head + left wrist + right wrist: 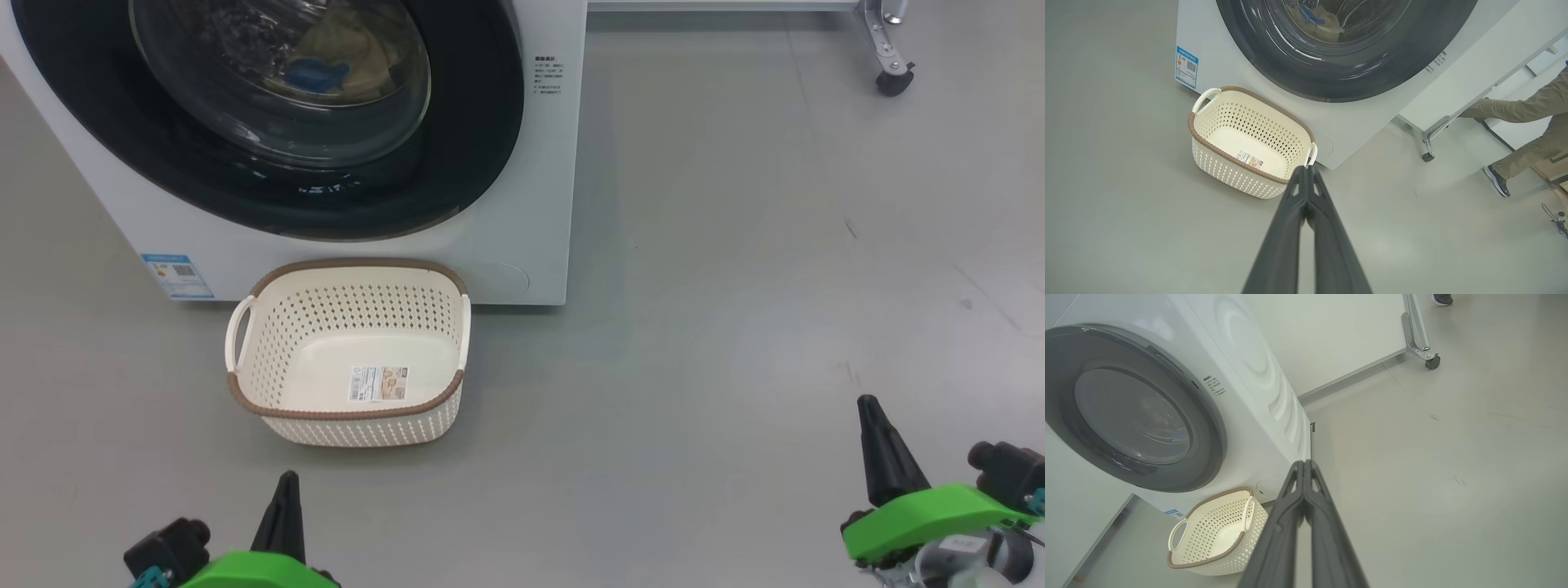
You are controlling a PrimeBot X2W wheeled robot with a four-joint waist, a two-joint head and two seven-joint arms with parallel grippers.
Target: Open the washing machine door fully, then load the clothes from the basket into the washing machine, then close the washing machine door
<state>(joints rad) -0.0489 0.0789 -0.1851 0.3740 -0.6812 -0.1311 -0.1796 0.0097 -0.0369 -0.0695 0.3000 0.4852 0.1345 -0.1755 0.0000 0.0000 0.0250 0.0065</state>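
End effectors (286, 475) (865, 402) 2, pinched | basket (351, 314) 1 | washing machine door (490, 122) 1

Black-rimmed door (465, 163) shut on white washing machine (543, 212), cream-and-blue clothes (351, 57) visible through it, empty perforated cream basket (359, 430) upright on floor (735, 327) just in front.

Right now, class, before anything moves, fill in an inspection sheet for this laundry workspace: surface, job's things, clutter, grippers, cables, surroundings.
Surface: grey floor, few faint scuffs.
Job's things: washing machine door closed; clothes seen through its glass, inside the washing machine; basket empty, on the floor before the machine.
Clutter: nothing seen.
Grippers: left gripper and right gripper both shut, holding nothing.
Cables: a thin dark wire on the floor, too small to identify.
Surroundings: a wheeled frame beside the machine; a person's leg and shoe near it.
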